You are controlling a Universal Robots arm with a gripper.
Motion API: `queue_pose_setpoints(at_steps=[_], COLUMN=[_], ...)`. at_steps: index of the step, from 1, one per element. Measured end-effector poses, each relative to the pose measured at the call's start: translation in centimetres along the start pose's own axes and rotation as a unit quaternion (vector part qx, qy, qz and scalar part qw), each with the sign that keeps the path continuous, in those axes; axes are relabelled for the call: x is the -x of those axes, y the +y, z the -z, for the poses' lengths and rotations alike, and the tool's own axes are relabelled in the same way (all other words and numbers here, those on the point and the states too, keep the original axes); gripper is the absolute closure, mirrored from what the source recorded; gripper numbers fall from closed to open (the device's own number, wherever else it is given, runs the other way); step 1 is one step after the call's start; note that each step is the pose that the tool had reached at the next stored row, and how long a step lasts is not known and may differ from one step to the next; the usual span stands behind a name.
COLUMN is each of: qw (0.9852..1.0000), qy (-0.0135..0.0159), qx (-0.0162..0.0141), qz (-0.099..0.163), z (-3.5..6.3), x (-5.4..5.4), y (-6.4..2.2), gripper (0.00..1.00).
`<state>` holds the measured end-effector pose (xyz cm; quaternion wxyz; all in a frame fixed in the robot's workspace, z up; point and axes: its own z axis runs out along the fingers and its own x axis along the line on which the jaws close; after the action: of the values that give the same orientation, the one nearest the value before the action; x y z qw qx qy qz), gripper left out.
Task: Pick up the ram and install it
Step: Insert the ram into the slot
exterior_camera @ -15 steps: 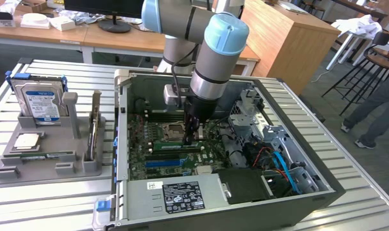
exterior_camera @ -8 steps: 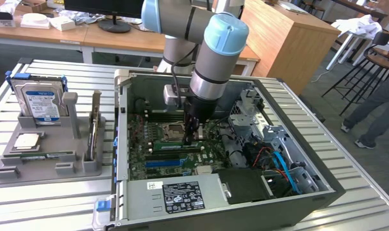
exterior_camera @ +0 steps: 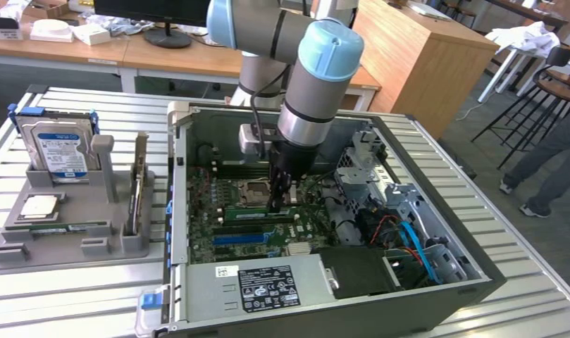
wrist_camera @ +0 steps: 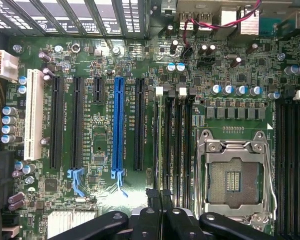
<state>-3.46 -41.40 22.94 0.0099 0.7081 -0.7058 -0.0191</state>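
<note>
Standing on edge along a slot of the motherboard (exterior_camera: 219, 211), the ram (exterior_camera: 258, 210) is being shown as a long, thin green strip. It is sitting on the near side of the empty socket (exterior_camera: 256, 189), inside the open case (exterior_camera: 435, 282). The gripper (exterior_camera: 282, 203) is being held down at the strip's end toward the exterior view's right. Its fingers (wrist_camera: 153, 202) are being kept clenched together. Whether the ram is being pinched between them cannot be told.

One ram is being counted on the board. At the exterior view's left, on the grey tray (exterior_camera: 68, 246), one similar green stick (exterior_camera: 64, 227) is lying flat. Around it are being kept one hard drive (exterior_camera: 61, 151) at the far end, one CPU (exterior_camera: 40, 205) and one upright card (exterior_camera: 139, 176). In the wrist view, one blue slot (wrist_camera: 118, 125) and one white slot (wrist_camera: 34, 112) are being counted.
</note>
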Motion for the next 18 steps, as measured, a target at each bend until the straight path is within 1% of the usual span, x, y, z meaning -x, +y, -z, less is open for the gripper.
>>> queue_pose_setpoints(at_steps=[18], qw=[1.0], qy=[0.0001], qx=[0.0], qz=[0.0], z=[-0.4], x=[0.0], y=[-0.02], gripper=[0.88])
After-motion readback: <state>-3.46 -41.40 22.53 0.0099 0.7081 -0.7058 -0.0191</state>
